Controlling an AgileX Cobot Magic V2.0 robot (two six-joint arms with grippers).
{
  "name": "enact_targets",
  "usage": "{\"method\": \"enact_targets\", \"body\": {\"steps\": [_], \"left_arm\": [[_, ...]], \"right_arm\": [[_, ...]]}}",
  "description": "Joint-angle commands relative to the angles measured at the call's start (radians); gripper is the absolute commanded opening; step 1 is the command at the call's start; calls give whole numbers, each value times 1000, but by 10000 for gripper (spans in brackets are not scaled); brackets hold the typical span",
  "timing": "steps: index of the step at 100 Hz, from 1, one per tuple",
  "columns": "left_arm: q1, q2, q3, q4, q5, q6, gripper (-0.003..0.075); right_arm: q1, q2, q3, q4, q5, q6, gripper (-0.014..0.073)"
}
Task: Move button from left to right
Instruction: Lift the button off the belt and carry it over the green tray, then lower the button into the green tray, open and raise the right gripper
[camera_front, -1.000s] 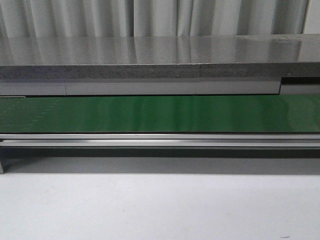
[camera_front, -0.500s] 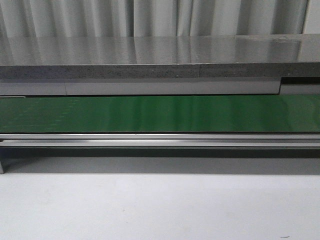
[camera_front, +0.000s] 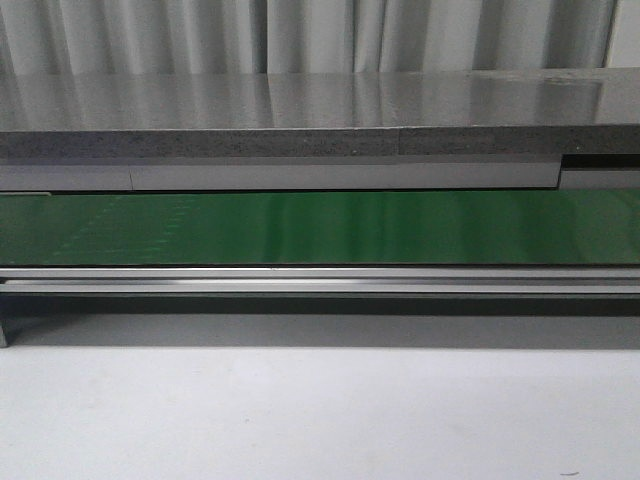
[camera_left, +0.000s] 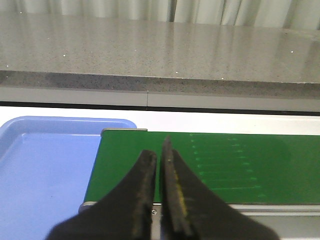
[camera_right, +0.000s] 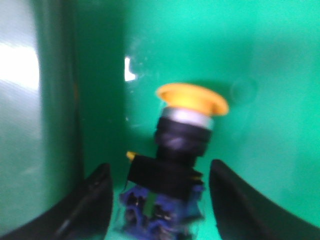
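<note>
Button (camera_right: 175, 165) between spread fingers of right end effector (camera_right: 160, 200); untouched.

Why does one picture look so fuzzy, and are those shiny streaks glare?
Right wrist view: the button is soft and blurred between the open right gripper fingers. Front view: pale glare streaks on the green belt and grey counter. Left wrist view: sharp.

This looks like a workshop or factory test room. A long green belt (camera_front: 320, 228) for carrying parts runs across, with a shiny metal rail (camera_front: 320, 280) along its front edge. Behind the belt is a grey stone counter (camera_front: 300, 105), and behind that hang pale curtains (camera_front: 300, 35). A blue tray (camera_left: 45, 165) sits at the belt's end.
</note>
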Motion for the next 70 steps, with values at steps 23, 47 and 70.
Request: {"method": "enact_targets", "body": {"steps": [23, 47, 70], "left_arm": [[-8, 4, -28, -7, -88, -6, 5], [-8, 4, -28, -7, -88, -6, 5], [-8, 4, -28, -7, -88, -6, 5]], "right_arm": [[-5, -74, -33, 15, -30, -8, 482], [13, -173, -33, 112, -94, -5, 474], [106, -290, -33, 164, -154, -5, 474]]}}
